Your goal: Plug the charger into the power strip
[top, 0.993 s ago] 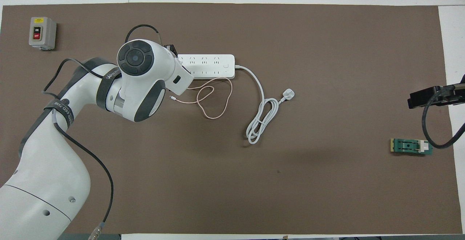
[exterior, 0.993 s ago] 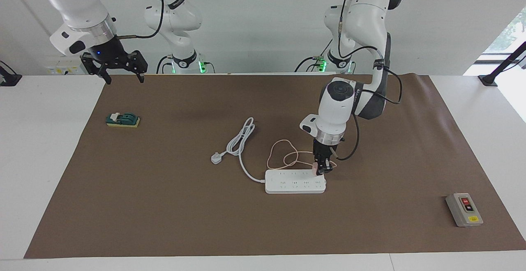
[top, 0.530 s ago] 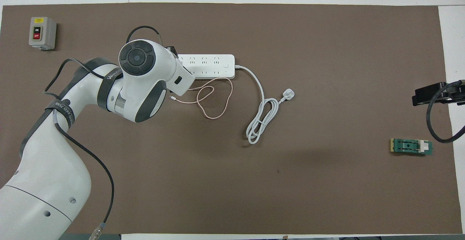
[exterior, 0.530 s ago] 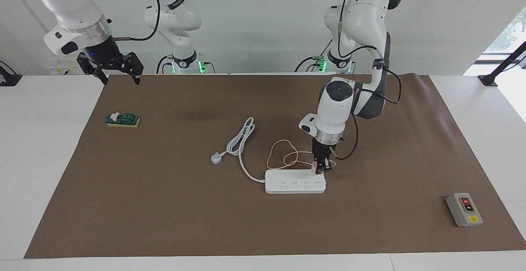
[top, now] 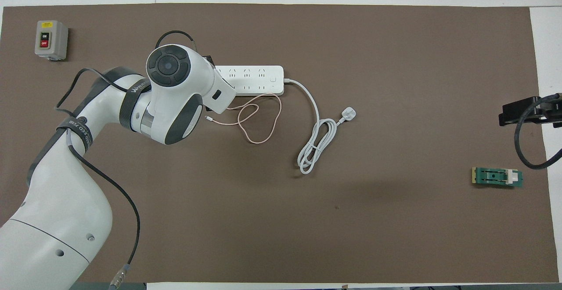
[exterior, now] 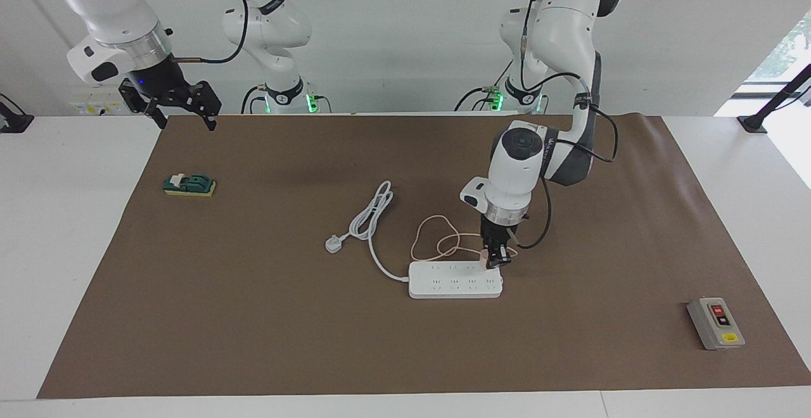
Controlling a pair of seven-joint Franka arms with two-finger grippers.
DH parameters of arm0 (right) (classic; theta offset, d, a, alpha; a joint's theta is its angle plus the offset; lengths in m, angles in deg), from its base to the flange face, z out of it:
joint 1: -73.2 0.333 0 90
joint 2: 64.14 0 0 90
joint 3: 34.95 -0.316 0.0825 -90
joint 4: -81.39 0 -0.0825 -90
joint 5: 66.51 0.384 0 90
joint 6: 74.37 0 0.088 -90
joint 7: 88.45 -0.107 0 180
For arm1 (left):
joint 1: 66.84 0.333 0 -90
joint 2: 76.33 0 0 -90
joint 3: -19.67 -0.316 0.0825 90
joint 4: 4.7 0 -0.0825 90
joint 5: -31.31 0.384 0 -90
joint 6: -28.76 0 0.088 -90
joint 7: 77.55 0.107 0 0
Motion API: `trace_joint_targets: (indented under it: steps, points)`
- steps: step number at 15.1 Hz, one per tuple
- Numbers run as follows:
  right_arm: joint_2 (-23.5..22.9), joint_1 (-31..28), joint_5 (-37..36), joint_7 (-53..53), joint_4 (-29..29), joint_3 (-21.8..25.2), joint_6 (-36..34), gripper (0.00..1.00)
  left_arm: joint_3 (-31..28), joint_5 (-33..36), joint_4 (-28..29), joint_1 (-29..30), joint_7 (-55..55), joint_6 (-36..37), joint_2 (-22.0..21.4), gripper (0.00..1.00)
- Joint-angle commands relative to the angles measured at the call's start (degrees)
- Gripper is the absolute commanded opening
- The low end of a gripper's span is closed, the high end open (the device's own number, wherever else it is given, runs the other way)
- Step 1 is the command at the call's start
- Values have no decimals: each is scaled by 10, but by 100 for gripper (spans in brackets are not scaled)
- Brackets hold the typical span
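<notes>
The white power strip [exterior: 455, 280] [top: 252, 80] lies flat mid-table. My left gripper [exterior: 495, 261] points straight down over the strip's end toward the left arm's end of the table, shut on the pale pink charger [exterior: 485, 258]. The charger sits right at the strip's top face; whether its prongs are in a socket I cannot tell. Its thin pink cable [exterior: 437, 240] [top: 259, 118] loops on the mat, nearer the robots than the strip. In the overhead view the left wrist hides gripper and charger. My right gripper [exterior: 184, 120] [top: 522, 110] waits open, high over the mat's corner.
The strip's thick white cord and three-pin plug [exterior: 333, 243] [top: 348, 114] lie coiled beside it. A grey switch box [exterior: 716, 323] [top: 51, 39] stands at the left arm's end. A small green part [exterior: 189, 185] [top: 497, 177] lies under the right gripper's area.
The left wrist has shifted slightly over the strip's end, still holding the charger. The right gripper has drifted a little toward the table's edge.
</notes>
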Motion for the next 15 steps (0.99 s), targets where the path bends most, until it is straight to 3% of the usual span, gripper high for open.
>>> trace_joint_targets:
  steps: [1, 4, 6, 15]
  points:
    - [6, -10, 6, -9, 1, -8, -4, 100, 6, 0, -64, 5, -9, 46, 59, 0]
    - [11, -9, 5, -10, -4, -8, -5, 100, 22, 0, -164, 15, 0, 112, 129, 0]
    - [12, -8, 4, -10, -6, -8, -5, 100, 24, 0, -188, 21, 19, 116, 139, 0]
    - [17, -10, 2, -12, -17, -8, -4, 100, 59, -20, -141, 70, 50, 50, 137, 0]
